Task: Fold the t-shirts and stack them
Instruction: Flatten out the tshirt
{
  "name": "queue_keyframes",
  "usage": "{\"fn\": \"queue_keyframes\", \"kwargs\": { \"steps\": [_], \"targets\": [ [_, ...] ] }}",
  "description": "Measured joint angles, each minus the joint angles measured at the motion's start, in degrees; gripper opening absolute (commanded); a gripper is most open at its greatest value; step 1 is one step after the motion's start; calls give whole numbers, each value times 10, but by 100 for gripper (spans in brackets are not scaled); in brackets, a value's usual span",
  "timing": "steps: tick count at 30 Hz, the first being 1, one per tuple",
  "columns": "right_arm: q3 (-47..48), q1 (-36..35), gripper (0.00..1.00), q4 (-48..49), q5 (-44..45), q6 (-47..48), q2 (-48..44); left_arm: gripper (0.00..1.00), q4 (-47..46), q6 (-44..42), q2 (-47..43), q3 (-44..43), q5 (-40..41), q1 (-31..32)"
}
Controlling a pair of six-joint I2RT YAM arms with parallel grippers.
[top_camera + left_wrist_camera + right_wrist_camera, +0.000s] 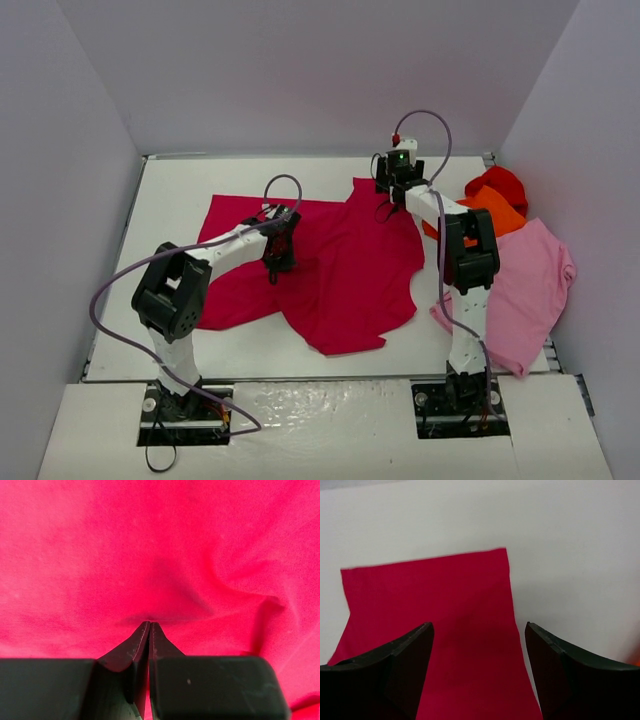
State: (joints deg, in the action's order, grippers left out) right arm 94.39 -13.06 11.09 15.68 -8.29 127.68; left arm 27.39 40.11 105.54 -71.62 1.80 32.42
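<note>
The large crimson t-shirt (345,265) lies spread and rumpled across the middle of the table. My left gripper (279,266) is pressed down on its left half. In the left wrist view the crimson cloth (160,550) fills the frame and puckers at the tips of that gripper (150,624), which is shut on a pinch of it. My right gripper (388,200) hovers open over the shirt's far right corner. In the right wrist view that gripper (479,630) straddles a flat crimson flap (445,605) without touching it. The light pink (535,280), orange (497,214) and bright red (498,184) t-shirts lie at the right.
The white table (180,200) is enclosed by grey walls on the left, back and right. The pile of other shirts crowds the right edge beside the right arm. Bare white surface (570,545) shows beyond the crimson flap.
</note>
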Motion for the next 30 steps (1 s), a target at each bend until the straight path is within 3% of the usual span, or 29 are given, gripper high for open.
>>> {"fn": "queue_keyframes", "kwargs": {
  "steps": [2, 5, 8, 10, 15, 22, 30],
  "targets": [
    [-55, -7, 66, -5, -6, -17, -48, 0, 5, -6, 0, -8, 5, 0],
    [-133, -33, 53, -3, -12, -36, -127, 0, 22, -19, 0, -38, 14, 0],
    [-190, -77, 16, -1, -11, -53, -190, 0, 36, -32, 3, -87, 20, -6],
    [-219, -111, 1, 8, -15, -70, -219, 0, 40, -38, 6, -116, 21, -14],
    [-304, -178, 0, 1, -23, -109, -277, 0, 40, -44, 28, -154, 6, -68],
    [-373, -191, 0, -19, -31, -132, -326, 0, 61, -49, 113, -199, -5, -156],
    [-394, -218, 0, -28, -31, -135, -376, 0, 104, -71, 209, -320, 11, -154]
  ]
}}
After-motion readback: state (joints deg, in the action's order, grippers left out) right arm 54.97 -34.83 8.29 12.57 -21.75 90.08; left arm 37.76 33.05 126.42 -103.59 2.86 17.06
